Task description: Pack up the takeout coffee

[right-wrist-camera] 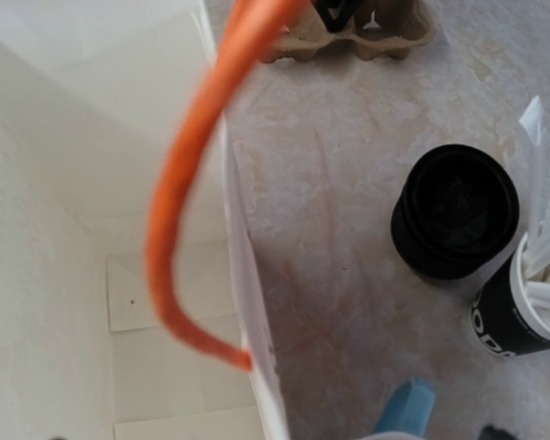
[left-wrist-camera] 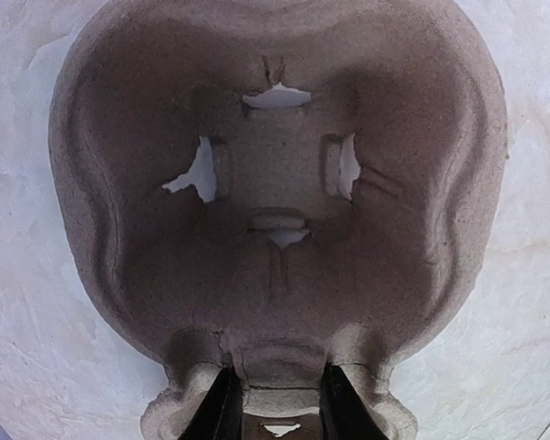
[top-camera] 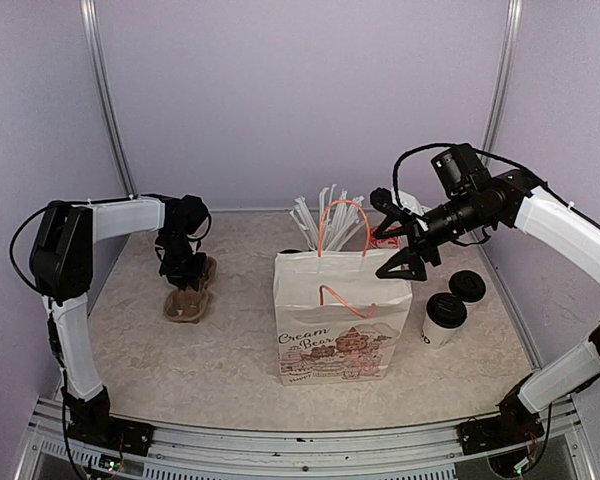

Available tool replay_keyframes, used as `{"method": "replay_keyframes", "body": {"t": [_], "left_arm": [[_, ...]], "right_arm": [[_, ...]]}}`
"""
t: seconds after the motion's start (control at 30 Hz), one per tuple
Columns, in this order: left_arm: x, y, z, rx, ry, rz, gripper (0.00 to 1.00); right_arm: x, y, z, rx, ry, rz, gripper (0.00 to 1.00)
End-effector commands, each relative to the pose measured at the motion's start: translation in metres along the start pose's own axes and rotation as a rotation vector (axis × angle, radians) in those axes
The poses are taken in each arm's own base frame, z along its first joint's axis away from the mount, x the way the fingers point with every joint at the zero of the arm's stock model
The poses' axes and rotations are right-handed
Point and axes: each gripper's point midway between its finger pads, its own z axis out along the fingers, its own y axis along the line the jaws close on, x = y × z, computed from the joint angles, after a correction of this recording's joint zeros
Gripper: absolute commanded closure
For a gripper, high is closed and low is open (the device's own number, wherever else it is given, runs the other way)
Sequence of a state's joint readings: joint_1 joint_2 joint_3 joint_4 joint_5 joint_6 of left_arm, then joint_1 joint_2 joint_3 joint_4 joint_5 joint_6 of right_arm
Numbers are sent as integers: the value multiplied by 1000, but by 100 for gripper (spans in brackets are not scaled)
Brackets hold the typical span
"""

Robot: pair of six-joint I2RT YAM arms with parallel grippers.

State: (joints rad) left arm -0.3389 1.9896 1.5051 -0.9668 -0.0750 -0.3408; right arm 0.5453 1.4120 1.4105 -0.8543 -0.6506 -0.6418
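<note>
Left end effector (left-wrist-camera: 280,408): low over carrier (left-wrist-camera: 275,183), left side of surface (top-camera: 160,370). Fingers (left-wrist-camera: 222,412) drawn in narrow, one on each side of carrier's narrow middle, pinching it. Carrier lies flat on surface.

Right end effector (top-camera: 380,235): spread wide, holding nothing, hovering above right top edge of bag (top-camera: 340,320).

Bag: upright mid-surface, mouth open, orange handle (right-wrist-camera: 179,238) arching over the opening.

Coffees: front cup (top-camera: 444,320) and rear cup (top-camera: 467,287), both lidded, stand close together on surface just right of bag. Neither is in bag or carrier.

Straws (top-camera: 325,215): behind bag.
</note>
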Motion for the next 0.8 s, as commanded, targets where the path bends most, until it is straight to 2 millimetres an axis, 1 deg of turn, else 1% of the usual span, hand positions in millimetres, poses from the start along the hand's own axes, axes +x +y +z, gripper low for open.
{"method": "replay_keyframes", "body": {"t": [0.0,0.03,0.13,0.17,0.2,0.27,0.3,0.33,0.37,0.4,0.47,0.5,0.53,0.57,0.6,0.63,0.67,0.73,0.77], "left_arm": [[-2,2,-19,-8,-22,-9,77],[-5,1,-28,-4,-40,-7,77],[-18,-9,-77,47,-138,4,78],[-24,-15,-101,76,-193,17,78],[-29,-22,-120,103,-241,34,79],[-42,-40,-173,152,-399,81,79],[-45,-50,-195,183,-464,111,79],[-47,-61,-222,223,-535,143,79],[-47,-72,-242,256,-588,172,79],[-44,-83,-267,300,-649,198,79],[-37,-108,-308,394,-750,258,79],[-31,-120,-331,438,-815,292,81],[-25,-132,-350,469,-879,323,82],[-14,-145,-370,517,-944,368,82],[-2,-160,-385,576,-997,426,82],[16,-169,-411,668,-1062,482,81],[29,-179,-424,744,-1103,533,80],[58,-186,-454,905,-1169,612,79],[68,-190,-461,962,-1177,639,79]], "right_arm": [[-10,2,-3,-4,-21,-16,13],[-11,2,-5,-2,-21,-18,14],[-15,2,-11,12,-23,-27,14],[-16,2,-13,19,-22,-30,13],[-16,3,-14,23,-21,-32,13],[-17,5,-19,28,-16,-41,12],[-16,5,-20,28,-10,-40,11],[-16,6,-22,25,-5,-40,11],[-16,8,-23,21,-1,-38,10],[-17,10,-25,17,2,-39,10],[-19,13,-31,22,-3,-40,9],[-20,14,-34,29,-8,-40,9],[-22,14,-38,37,-17,-41,8],[-25,15,-44,47,-29,-44,8],[-26,15,-48,55,-36,-41,7],[-26,15,-51,63,-42,-42,7],[-26,13,-55,72,-46,-39,7],[-24,10,-59,92,-45,-33,6],[-22,8,-60,101,-41,-29,6]]}}
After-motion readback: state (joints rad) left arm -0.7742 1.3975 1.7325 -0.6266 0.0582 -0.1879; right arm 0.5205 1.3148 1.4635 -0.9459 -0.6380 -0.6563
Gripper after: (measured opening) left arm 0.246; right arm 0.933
